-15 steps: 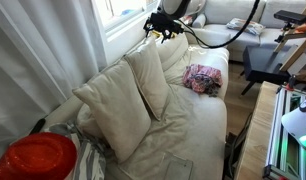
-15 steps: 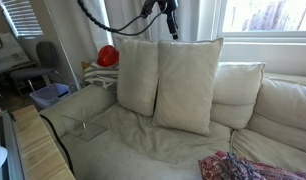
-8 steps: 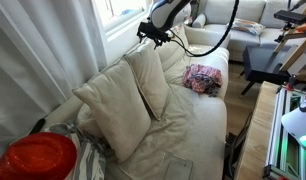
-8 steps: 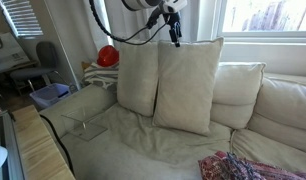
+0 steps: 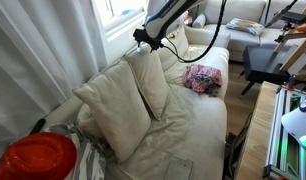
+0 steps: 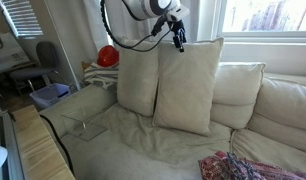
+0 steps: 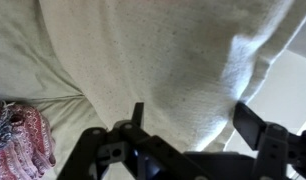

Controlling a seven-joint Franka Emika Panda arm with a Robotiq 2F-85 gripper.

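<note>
Two cream throw pillows lean upright against the back of a cream sofa [image 6: 123, 130]. My gripper [image 6: 178, 40] hangs just above the top edge of the pillow nearer the sofa's middle [image 6: 188, 85], which also shows in an exterior view [image 5: 151, 78] under the gripper [image 5: 141, 40]. In the wrist view the open fingers [image 7: 193, 115] straddle the top edge of that pillow [image 7: 153, 60], with nothing clamped. The other pillow [image 5: 113, 110] stands beside it [image 6: 136, 75].
A pink patterned cloth [image 5: 202, 78] lies on the sofa seat [image 6: 238, 167] and shows at the wrist view's edge [image 7: 18, 140]. A red round object [image 5: 35, 158] sits by the sofa end [image 6: 109, 55]. A window [image 6: 263, 15] is behind the sofa.
The gripper has moved down and toward the pillow's top edge, coming from higher up near the window.
</note>
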